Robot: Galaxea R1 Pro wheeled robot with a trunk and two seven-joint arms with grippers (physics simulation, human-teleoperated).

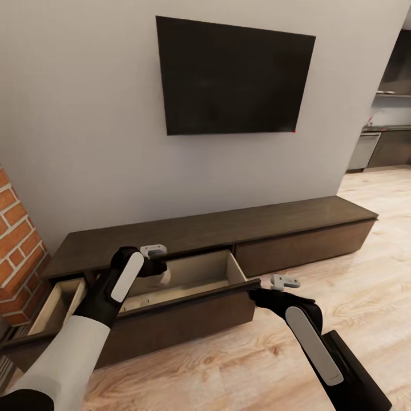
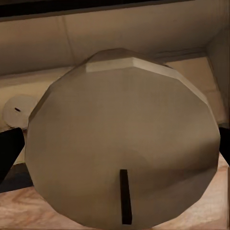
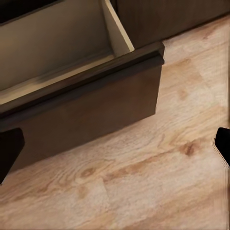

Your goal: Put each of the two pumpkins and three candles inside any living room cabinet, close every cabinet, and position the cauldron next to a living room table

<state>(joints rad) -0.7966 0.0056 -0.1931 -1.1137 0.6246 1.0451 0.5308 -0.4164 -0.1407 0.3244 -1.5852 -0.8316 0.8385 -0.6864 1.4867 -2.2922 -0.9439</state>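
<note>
- One brick column [image 1: 17, 251] stands at the far left, beside the cabinet's end.
- One cabinet [image 1: 228, 225] runs along the wall under one dark screen [image 1: 234, 74]. Three drawer fronts can be counted: two drawers pulled open, one closed at the right.
- The small left drawer [image 1: 54, 302] is open, its pale inside showing.
- The left gripper [image 1: 162, 274] hangs over the open middle drawer [image 1: 194, 274]. Its wrist view shows one large pale candle [image 2: 122, 139] with a dark wick right in front of the camera; whether the fingers grip it, I cannot tell.
- A second pale candle [image 2: 18, 111] lies on the drawer floor.
- The right gripper [image 1: 254, 292] sits at the middle drawer's front right corner; its dark fingertips [image 3: 9, 148] stand wide apart, holding nothing, above the wood floor [image 3: 158, 182].
</note>
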